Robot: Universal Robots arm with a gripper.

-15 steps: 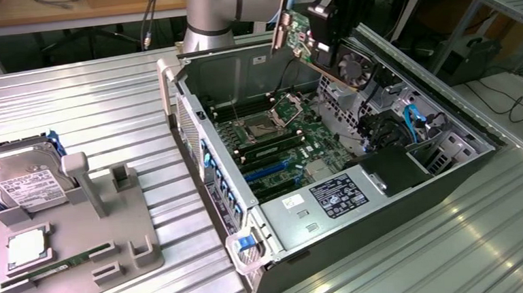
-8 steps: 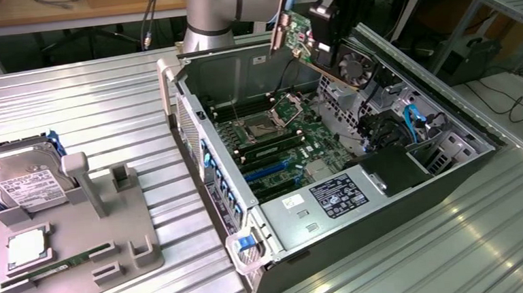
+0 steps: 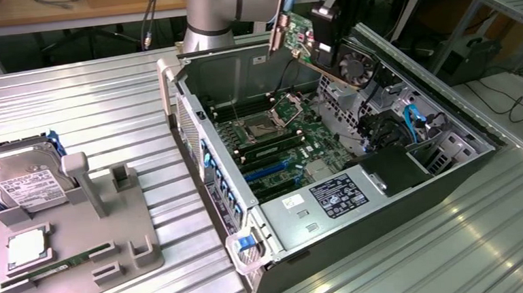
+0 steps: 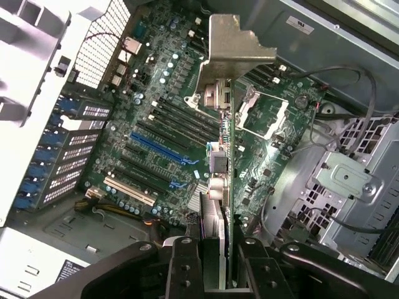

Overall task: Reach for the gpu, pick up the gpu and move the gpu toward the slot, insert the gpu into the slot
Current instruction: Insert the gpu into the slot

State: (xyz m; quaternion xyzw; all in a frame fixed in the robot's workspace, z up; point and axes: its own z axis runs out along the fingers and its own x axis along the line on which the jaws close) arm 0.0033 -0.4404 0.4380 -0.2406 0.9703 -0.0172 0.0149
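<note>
We have the gpu [image 3: 305, 35] up in the air, over the far end of the open case [image 3: 410, 199], at about 12 o'clock from the motherboard [image 3: 284, 142] in the exterior view. From the wrist we see the card edge-on, with its silver bracket [image 4: 237, 43] at the end farthest from the gripper [image 4: 221, 268]. The jaws are clamped on the card's near edge, one finger on each face, so the pick-up is done and we are in the carry toward the slot [image 4: 159, 148].

The slot is the long blue strip on the board. It is bare and lies well apart from the card, at about 6 o'clock from the processor socket in the exterior view. The wrist view shows the card hanging to one side of the strip, not above it.

We judge that seating the card calls for lining its contact edge up over the blue strip and parallel to it, then pressing straight down without tilt.

At about 9 o'clock from the case, a hard drive [image 3: 23, 181] sits in a grey holder, clear of the work.
</note>
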